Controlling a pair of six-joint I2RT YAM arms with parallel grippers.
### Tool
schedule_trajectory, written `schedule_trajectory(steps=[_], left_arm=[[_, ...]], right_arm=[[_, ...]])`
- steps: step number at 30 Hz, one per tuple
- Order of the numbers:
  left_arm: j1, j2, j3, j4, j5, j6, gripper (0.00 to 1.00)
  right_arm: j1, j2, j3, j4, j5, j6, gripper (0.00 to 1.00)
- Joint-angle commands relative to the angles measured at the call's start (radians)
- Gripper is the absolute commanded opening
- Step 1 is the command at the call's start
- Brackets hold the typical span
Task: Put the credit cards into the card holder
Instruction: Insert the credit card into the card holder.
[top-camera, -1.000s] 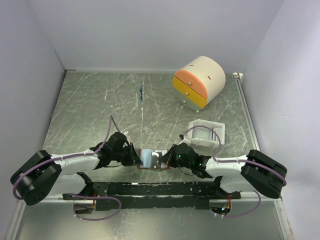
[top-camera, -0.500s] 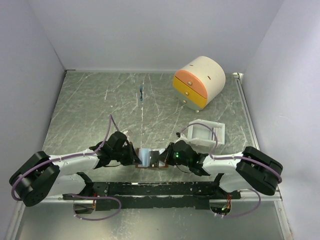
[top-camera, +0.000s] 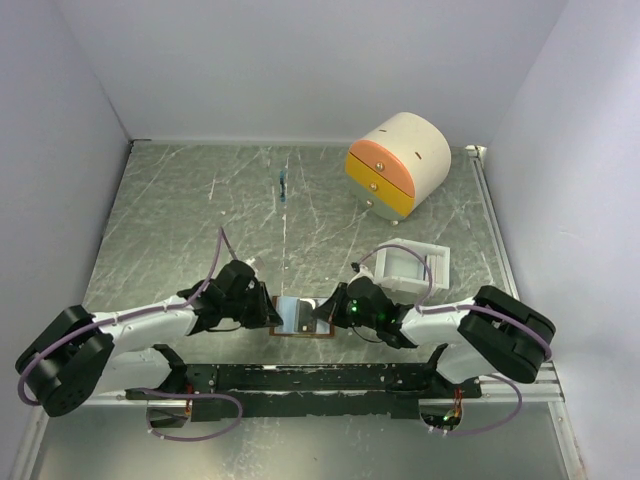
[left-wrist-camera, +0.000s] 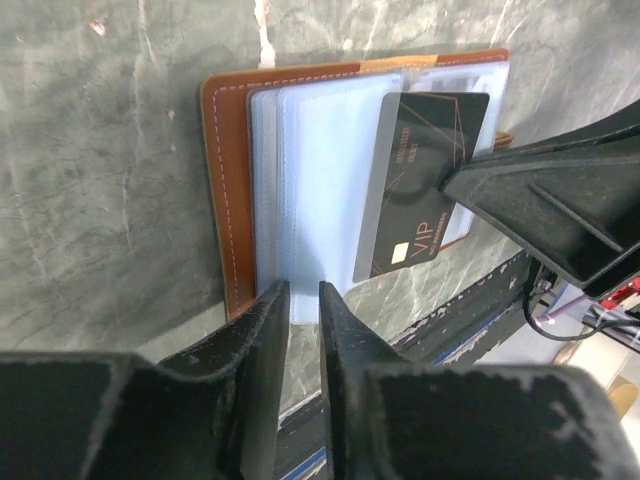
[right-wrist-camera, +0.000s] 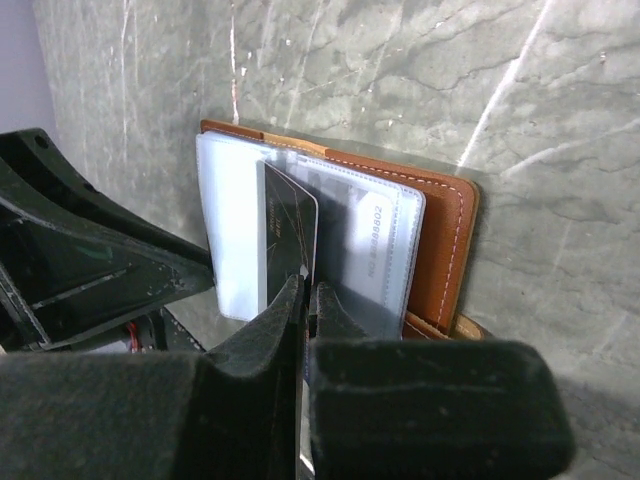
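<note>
Card (right-wrist-camera: 287, 232) pinched in R hand (right-wrist-camera: 304, 288).

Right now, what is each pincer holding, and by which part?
Right pincer pinches the dark credit card by the edge facing it. Left pincer straddles the clear sleeve edge of the card holder; grip cannot be told.

Right jaws hold the dark card (left-wrist-camera: 420, 190) over the card holder (left-wrist-camera: 225, 180).
</note>
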Motion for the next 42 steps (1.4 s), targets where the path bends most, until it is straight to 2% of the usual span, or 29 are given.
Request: schedule_trajectory(steps=[1,5,8,18,26,30,42], left_arm=[[-0.006,-0.038,0.070,-0.132,-0.103,0.023,0.33],[-0.006,-0.061,0.131,-0.236,-0.182,0.026,0.42],[-0.006,-0.063,0.148,-0.275,-0.222,0.032,0.44],[-0.006,0.010,0.126,-0.223,-0.225,0.046,0.46],[-0.005,0.002,0.086,-0.153,-0.189,0.042,0.42],[-0.006,0.017,0.084,-0.133,-0.172,0.045,0.41],[-0.006,0.003,0.061,-0.080,-0.122,0.020,0.38]], right_arm=[[-0.002,0.030,-0.012,0.001,-0.030,-0.019,0.00],[-0.002,0.035,-0.007,-0.013,-0.036,-0.030,0.00],[-0.003,0.042,0.004,-0.025,-0.039,-0.041,0.00],[-0.003,0.102,0.079,-0.076,-0.067,-0.081,0.00],[-0.003,0.091,0.155,-0.206,-0.040,-0.123,0.13],[-0.001,0.089,0.199,-0.300,-0.016,-0.151,0.23],[0.054,0.095,0.233,-0.314,-0.004,-0.130,0.29]])
